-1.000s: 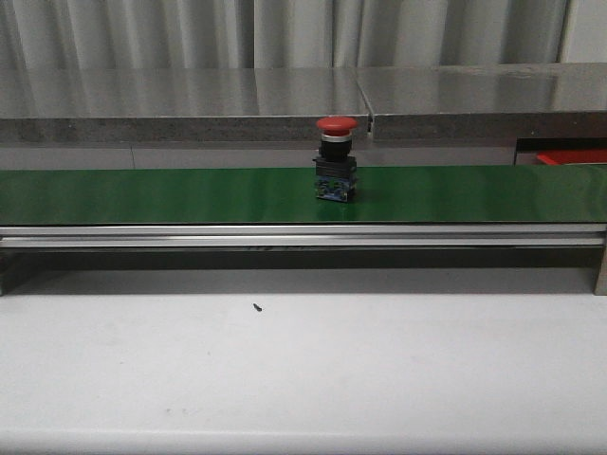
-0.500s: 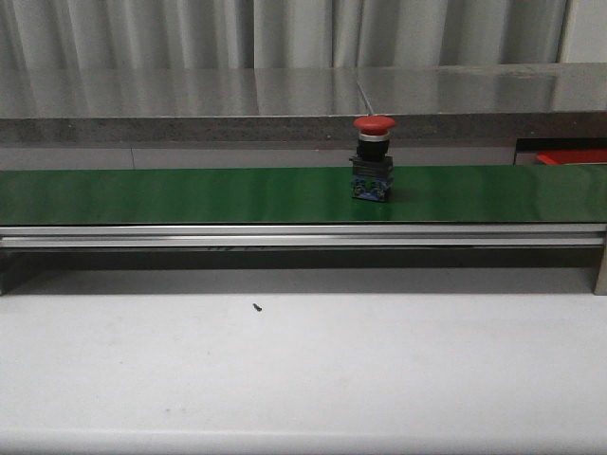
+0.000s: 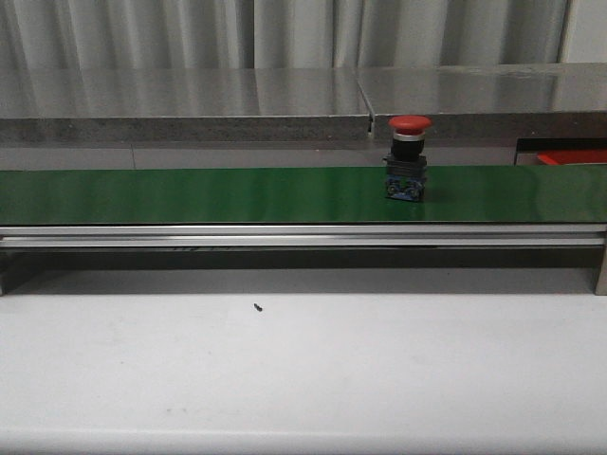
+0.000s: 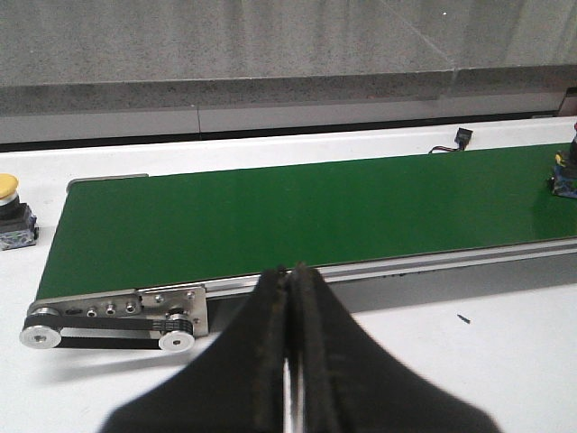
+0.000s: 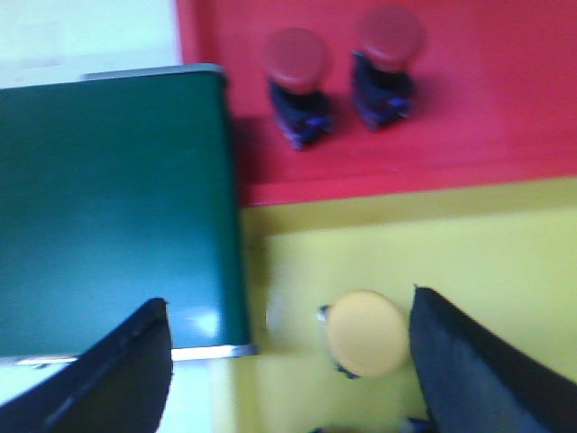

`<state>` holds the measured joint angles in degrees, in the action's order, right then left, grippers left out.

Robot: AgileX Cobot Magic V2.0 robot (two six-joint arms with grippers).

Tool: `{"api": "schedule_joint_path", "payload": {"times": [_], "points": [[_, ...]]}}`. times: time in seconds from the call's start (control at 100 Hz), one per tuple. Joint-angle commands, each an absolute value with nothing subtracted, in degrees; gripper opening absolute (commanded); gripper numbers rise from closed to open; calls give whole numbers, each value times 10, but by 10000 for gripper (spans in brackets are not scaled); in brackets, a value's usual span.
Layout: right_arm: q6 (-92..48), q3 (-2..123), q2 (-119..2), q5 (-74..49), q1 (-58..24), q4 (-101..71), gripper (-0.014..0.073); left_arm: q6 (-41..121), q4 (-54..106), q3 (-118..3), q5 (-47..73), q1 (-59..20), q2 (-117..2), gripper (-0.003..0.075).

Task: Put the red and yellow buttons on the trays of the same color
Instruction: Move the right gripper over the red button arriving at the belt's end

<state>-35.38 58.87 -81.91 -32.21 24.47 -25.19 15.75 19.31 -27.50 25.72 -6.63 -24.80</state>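
Observation:
A red button [image 3: 409, 157] on a black and blue base stands upright on the green conveyor belt [image 3: 190, 194], right of centre. Its edge shows in the left wrist view [image 4: 566, 171]. My left gripper [image 4: 290, 275] is shut and empty above the white table before the belt. A yellow button [image 4: 11, 210] stands off the belt's left end. My right gripper [image 5: 288, 316] is open wide above the yellow tray [image 5: 487, 244]; a yellow button [image 5: 365, 332] stands on it between the fingers. Two red buttons [image 5: 296, 83] [image 5: 388, 63] stand on the red tray [image 5: 505, 90].
The belt's end [image 5: 117, 207] borders both trays. A red tray edge [image 3: 572, 156] shows at the far right of the front view. A metal rail [image 3: 303, 235] runs along the belt's front. A small dark speck [image 3: 257, 306] lies on the white table.
The red button has travelled to the right along the belt, from centre to right of centre. Neither arm shows in the front view.

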Motion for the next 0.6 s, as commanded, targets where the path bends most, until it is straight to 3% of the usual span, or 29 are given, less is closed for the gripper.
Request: {"api": "schedule_joint_path", "payload": {"times": [0.0, 0.25, 0.59], "points": [[-392, 602, -798, -312, 194, -264, 551, 156, 205, -290, 215, -71, -250, -19], [-443, 611, -835, -317, 77, -264, 551, 156, 205, -290, 215, -71, -250, -19], [-447, 708, -941, -358, 4, -265, 551, 156, 205, -290, 215, -71, -250, -19]]}}
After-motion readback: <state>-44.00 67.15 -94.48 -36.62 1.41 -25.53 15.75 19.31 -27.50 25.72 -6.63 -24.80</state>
